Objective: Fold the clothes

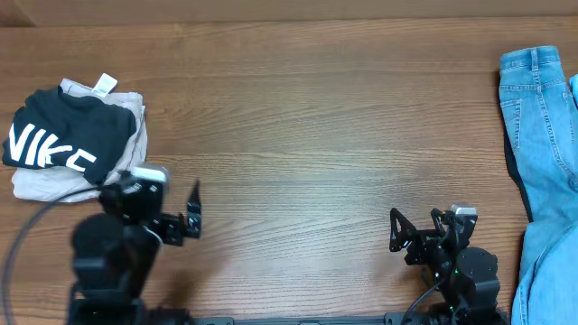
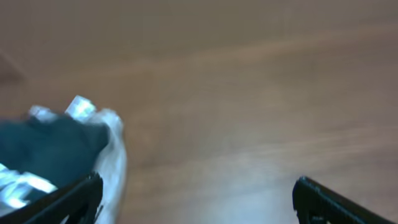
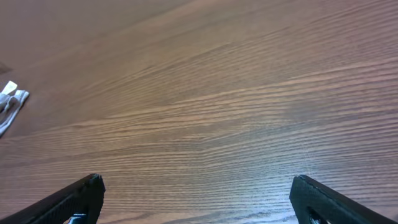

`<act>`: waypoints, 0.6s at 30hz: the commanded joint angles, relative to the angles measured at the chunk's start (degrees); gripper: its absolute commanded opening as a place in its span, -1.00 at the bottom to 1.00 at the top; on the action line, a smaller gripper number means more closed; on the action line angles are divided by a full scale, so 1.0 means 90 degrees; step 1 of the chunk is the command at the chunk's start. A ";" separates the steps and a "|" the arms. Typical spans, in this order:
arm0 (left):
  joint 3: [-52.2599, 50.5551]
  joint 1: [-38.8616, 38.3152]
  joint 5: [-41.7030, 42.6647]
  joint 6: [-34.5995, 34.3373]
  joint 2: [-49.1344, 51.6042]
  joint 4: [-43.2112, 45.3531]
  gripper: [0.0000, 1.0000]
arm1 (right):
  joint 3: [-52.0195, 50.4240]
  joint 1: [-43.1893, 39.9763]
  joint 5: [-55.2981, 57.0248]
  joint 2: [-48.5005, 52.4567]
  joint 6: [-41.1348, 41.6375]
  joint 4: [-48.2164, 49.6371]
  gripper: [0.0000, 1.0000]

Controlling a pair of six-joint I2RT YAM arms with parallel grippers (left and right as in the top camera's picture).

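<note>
- Your left gripper (image 2: 198,182) is spread wide, its two black fingers far apart. It holds nothing and touches nothing, with only bare wood showing between them.
- Your right gripper (image 3: 198,180) is spread just as wide. It is also empty and sits over bare wooden table (image 1: 307,135).
- The T-shirt (image 1: 68,131) lies just ahead of your left gripper and off to its left, near the left finger. The blurred wrist view does not show whether they touch. It is a very dark, bunched heap with white lettering facing up.
- The T-shirt rests on top of the beige shorts (image 1: 41,188), whose edges show around it. A white tag (image 1: 105,86) sticks out on the side away from the gripper.
- The denim jeans (image 1: 542,117) lie well off to the right of your right gripper, ahead of it and alongside it, apart from the fingers.
- Count: two grippers, one T-shirt, one pair of shorts, one tag, one pair of jeans.
</note>
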 commanded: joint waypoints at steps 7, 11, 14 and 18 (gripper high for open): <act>-0.3551 0.0155 0.0835 -0.0644 -0.2492 0.1348 1.00 | -0.0107 -0.0017 0.0007 -0.0068 0.0019 0.0000 1.00; -0.3939 0.0153 0.0974 -0.0680 -0.3245 0.1481 1.00 | -0.0107 -0.0017 0.0007 -0.0068 0.0019 0.0000 1.00; -0.3985 0.0141 0.0908 -0.0692 -0.3252 0.1574 1.00 | -0.0107 -0.0017 0.0007 -0.0068 0.0022 0.0000 1.00; -0.3983 0.0138 0.0906 -0.0692 -0.3247 0.1569 1.00 | -0.0107 -0.0017 0.0007 -0.0068 0.0019 0.0000 1.00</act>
